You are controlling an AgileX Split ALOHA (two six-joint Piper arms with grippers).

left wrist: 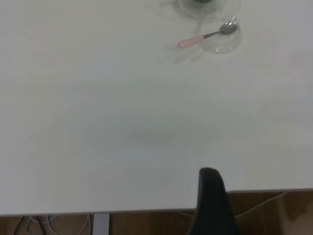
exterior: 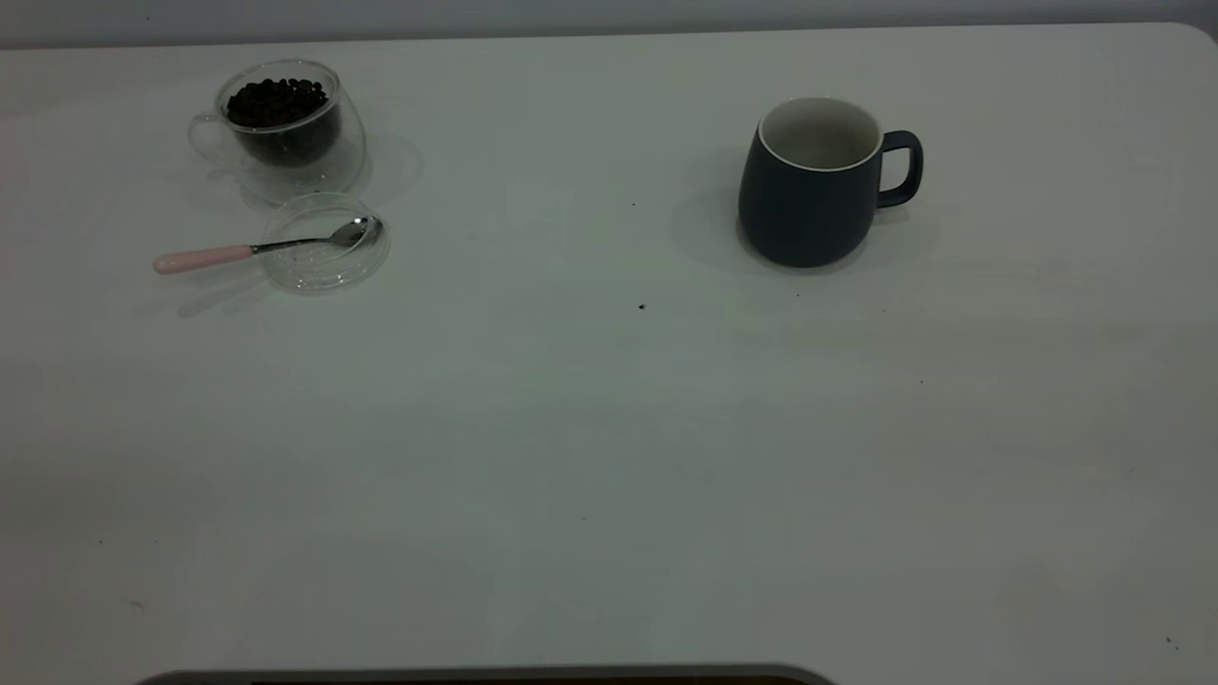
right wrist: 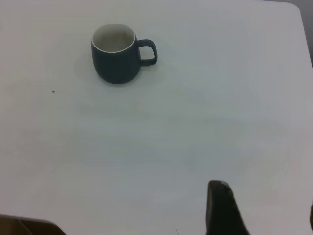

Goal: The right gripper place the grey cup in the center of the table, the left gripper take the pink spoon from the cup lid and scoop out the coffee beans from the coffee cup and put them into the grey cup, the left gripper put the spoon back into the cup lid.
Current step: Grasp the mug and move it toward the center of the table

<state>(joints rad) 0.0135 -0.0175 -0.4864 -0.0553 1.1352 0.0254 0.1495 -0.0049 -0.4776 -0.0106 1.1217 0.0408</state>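
The grey cup (exterior: 809, 190) stands upright on the right half of the table (exterior: 609, 457), handle to the right, its white inside bare (right wrist: 116, 58). At the far left the clear coffee cup (exterior: 285, 133) holds a heap of coffee beans (exterior: 276, 100). Just in front of it the pink spoon (exterior: 238, 252) lies with its bowl in the cup lid (exterior: 314, 276) and its handle out to the left. Neither arm shows in the exterior view. My left gripper (left wrist: 259, 205) hangs open over the near table edge, far from the spoon (left wrist: 200, 39). My right gripper (right wrist: 266, 203) is open, well short of the grey cup.
A few tiny dark specks (exterior: 641, 306) dot the white tabletop. The table's near edge (left wrist: 146, 211) shows in the left wrist view, with cables and a wooden floor below it. A rounded table corner (exterior: 1201, 33) is at the far right.
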